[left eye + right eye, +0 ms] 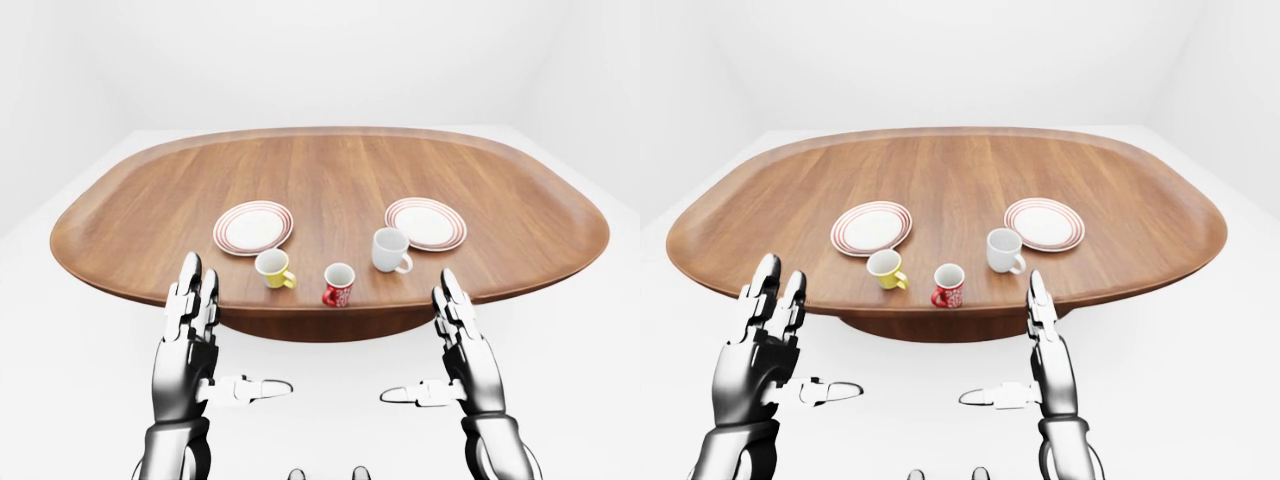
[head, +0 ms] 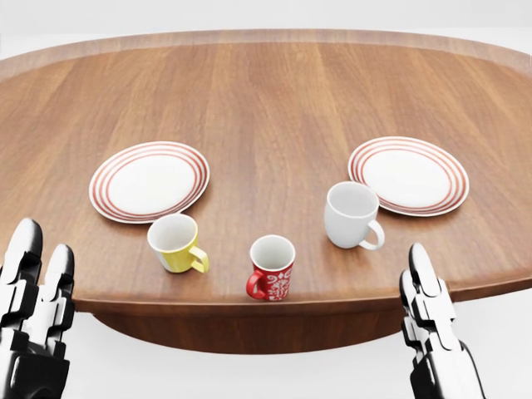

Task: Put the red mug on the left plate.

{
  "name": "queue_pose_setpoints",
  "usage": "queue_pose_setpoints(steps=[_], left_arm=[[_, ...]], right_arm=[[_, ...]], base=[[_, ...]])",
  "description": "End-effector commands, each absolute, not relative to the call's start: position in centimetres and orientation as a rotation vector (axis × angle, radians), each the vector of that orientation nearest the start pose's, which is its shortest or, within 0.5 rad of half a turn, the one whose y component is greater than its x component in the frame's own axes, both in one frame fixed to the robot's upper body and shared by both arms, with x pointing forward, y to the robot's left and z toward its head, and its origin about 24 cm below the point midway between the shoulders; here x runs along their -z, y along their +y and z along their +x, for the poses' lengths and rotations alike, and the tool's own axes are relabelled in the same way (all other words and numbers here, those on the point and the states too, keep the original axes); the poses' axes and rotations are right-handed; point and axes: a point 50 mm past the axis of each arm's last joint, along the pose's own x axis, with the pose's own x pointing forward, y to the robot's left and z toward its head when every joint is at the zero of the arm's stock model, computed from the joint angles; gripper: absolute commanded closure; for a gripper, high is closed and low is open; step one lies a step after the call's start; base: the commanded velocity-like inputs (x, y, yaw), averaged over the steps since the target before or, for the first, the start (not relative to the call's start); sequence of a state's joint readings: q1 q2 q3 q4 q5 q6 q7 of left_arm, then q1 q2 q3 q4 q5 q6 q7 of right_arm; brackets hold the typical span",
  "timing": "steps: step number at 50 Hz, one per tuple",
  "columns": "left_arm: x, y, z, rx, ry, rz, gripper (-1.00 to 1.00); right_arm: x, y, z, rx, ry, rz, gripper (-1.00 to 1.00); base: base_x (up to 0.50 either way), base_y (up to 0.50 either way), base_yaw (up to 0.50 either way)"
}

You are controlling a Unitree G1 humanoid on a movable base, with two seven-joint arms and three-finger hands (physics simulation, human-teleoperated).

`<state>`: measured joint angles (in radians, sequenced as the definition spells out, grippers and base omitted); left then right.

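Landmark: oval brown wooden table (image 2: 274, 100). Small red ceramic mug with white floral pattern (image 2: 271, 268) upright near table's lower edge in head view, handle pointing lower-left. Left red-ringed white plate (image 2: 150, 181) up-left of it, apart. Glossy yellow mug (image 2: 176, 243) between them, touching neither. Plain white mug (image 2: 352, 215) right of red mug, beside right red-ringed white plate (image 2: 408, 175). Left metal three-finger hand (image 1: 190, 340) and right metal three-finger hand (image 1: 462, 345) below table edge, fingers spread straight, thumbs out, gripping nothing.
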<state>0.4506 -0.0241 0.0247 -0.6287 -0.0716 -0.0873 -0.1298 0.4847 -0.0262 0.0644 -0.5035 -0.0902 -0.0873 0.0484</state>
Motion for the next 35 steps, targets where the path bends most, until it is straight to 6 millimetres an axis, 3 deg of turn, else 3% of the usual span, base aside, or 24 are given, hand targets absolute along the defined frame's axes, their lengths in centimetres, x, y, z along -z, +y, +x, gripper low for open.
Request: queue_pose_setpoints(steps=[1, 35], left_arm=[[-10.71, 16.95, 16.31, -0.015, -0.290, -0.016, -1.00], [-10.62, 16.83, 16.26, -0.011, -0.285, -0.017, -1.00]], right_arm=[[-7.30, -15.80, 16.34, 0.008, -0.124, -0.133, -1.00], [-7.27, -15.82, 16.29, 0.010, -0.122, -0.139, -1.00]], base=[[0.11, 0.50, 0.00], [0.10, 0.50, 0.00]])
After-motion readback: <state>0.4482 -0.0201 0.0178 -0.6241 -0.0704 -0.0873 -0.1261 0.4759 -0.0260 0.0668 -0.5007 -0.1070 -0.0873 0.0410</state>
